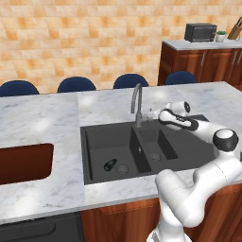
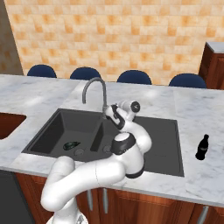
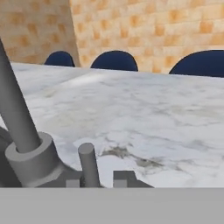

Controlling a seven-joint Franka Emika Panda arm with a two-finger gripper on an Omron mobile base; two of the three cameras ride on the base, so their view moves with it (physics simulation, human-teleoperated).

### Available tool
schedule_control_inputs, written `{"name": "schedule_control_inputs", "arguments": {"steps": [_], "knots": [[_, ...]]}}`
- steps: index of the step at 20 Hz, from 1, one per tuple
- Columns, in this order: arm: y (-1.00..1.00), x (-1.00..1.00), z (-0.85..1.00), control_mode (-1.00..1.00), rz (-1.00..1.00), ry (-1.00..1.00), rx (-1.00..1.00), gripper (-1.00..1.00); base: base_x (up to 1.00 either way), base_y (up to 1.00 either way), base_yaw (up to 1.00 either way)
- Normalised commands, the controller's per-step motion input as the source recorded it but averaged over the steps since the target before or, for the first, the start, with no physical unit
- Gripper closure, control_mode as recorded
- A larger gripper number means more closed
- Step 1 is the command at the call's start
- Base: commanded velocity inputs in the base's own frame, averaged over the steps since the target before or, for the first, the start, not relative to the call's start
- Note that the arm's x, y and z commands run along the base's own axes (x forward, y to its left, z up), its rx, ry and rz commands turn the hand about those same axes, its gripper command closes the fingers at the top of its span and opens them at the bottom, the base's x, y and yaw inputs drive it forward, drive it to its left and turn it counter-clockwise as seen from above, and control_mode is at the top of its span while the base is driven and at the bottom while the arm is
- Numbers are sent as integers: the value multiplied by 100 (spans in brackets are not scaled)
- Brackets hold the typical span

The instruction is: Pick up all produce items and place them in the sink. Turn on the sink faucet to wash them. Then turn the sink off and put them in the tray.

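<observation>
Grey faucet [image 1: 136, 103] lever [image 3: 89, 162] stands just ahead of the open hand [image 1: 153, 114]; dark green vegetable [image 1: 109, 164] lies well below in the sink [image 1: 94, 142].

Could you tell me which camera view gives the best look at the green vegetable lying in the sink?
The left base view shows the vegetable best: it lies unobstructed on the floor of the sink's left basin, beside the drain. The right base view also shows it in that basin. The hand view looks at the faucet base and counter instead.

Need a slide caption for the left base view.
White arm reaches its gripper to the slim grey gooseneck faucet while a small dark green vegetable lies in the matte black sink's left basin.
</observation>
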Motion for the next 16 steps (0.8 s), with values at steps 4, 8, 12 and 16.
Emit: {"name": "schedule_control_inputs", "arguments": {"steps": [4,8,12,16], "knots": [[-71,0,-50,-100,-11,14,9,100,0,0,0],[-73,0,-47,-100,-8,14,8,100,0,0,0],[-69,0,-45,-100,-5,10,7,100,0,0,0],[-67,3,-46,-100,-2,7,6,100,0,0,0]]}}
